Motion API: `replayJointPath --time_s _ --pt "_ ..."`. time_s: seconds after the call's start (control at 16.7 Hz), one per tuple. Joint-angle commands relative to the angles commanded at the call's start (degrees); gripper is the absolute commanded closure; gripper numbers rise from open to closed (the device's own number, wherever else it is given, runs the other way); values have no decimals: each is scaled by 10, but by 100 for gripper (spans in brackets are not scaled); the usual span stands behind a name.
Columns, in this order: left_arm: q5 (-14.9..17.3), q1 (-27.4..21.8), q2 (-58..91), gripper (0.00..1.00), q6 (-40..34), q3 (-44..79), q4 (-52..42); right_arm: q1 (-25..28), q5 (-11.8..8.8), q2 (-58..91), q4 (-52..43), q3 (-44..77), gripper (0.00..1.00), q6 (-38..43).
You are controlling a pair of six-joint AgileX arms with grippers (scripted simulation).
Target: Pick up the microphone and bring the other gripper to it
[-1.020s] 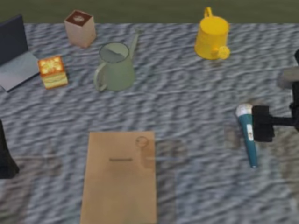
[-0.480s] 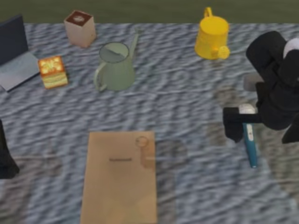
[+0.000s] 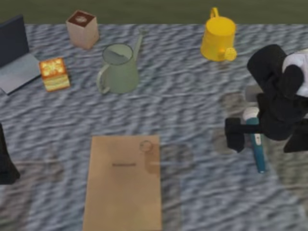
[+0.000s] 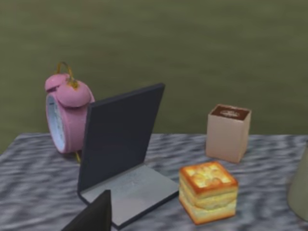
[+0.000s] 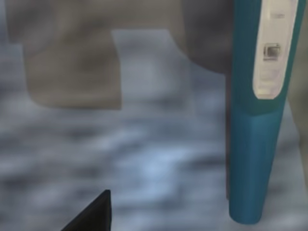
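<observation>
Mic lies flat on the table at the top view's 3 o'clock side, near the right edge. White-grey head points toward 12, teal handle runs toward 6 with a slight lean to the right. White button strip faces up.

Right gripper sits directly over the mic's head end. One dark block shows below and left of the head, at 7 to 8 o'clock from it; the rest of the gripper and the black arm cover the head's right side. Cannot tell how wide the jaws stand or whether they touch the mic (arm hides the far side). Handle tail extends clear of the gripper toward 6.

Right wrist view: handle with strip seen close, standing off the grey cloth pattern, one dark fingertip in the corner, apart from the handle.

Left arm parked at the left edge, about 9 o'clock, well apart from the mic. Its gripper spread cannot be told.

Others on the table: yellow can at 12 from the mic, green can toward 10, brown sheet at 8, laptop, toast block, box. Left wrist view adds a pink clock behind the laptop.
</observation>
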Motion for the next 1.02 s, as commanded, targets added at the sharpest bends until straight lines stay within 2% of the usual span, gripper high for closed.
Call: replayJointPath --time_s 0.3,0.66,1.02 --pt "0 0 0 0 0 0 0 -3 0 79 127 -43 0 -1" --pt "0 0 0 0 0 0 0 -3 0 95 147 -51 0 -1" --pt "0 0 0 0 0 0 0 -3 0 95 147 -51 45 -1"
